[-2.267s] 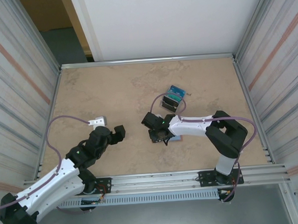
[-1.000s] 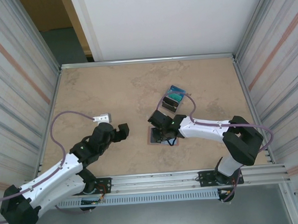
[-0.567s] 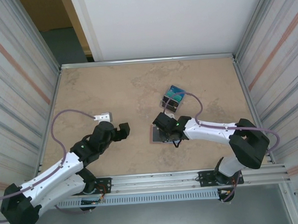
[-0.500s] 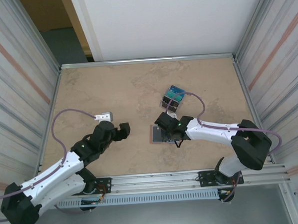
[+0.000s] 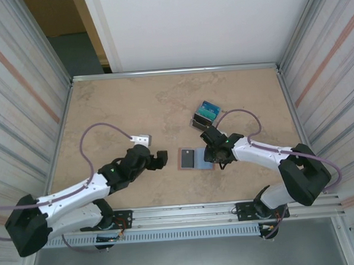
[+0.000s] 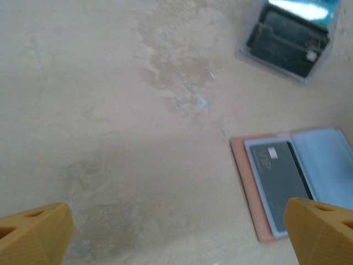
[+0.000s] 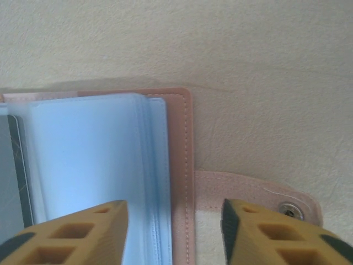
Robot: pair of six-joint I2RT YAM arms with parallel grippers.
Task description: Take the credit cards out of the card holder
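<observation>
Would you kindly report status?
Left end effector open, clear of wallet. Right end effector open above wallet's tab edge. Wallet lying open, card inside. Box behind, apart.

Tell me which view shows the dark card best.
The left wrist view: the dark card lies large and near in the card holder. The top view shows it small; the right wrist view, just its edge.

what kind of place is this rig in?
Likely a walled robot test cell, not a home: bare table boxed in by corrugated panels, two arms bolted to a metal rail at its near edge.
</observation>
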